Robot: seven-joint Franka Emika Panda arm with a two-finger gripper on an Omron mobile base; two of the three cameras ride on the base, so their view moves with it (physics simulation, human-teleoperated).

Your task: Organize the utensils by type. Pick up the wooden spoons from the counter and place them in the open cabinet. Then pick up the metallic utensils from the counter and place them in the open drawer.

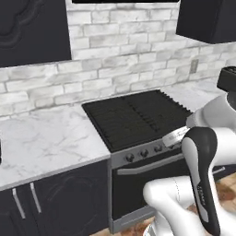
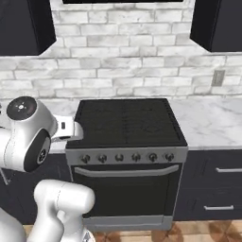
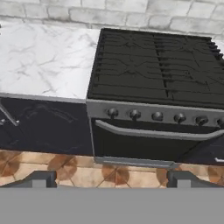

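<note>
My gripper (image 3: 111, 178) is open with nothing between its dark fingertips (image 3: 41, 177). It hangs in front of the stove, above the floor, and looks at the oven front. The counter (image 1: 46, 133) (image 2: 212, 123) (image 3: 43, 57) is white marble with grey veins and runs on both sides of the stove; the stretches in view are bare. The utensils, both the wooden spoons and the metallic utensils, are out of view. The open cabinet and the open drawer are out of view too.
A black gas stove (image 1: 138, 115) (image 2: 127, 120) (image 3: 157, 65) with a row of knobs and an oven door sits between the counters. Black wall cabinets (image 1: 32, 27) (image 2: 217, 23) hang above. Shut drawers (image 2: 222, 170) are at the right. A dark appliance (image 1: 228, 78) stands far right.
</note>
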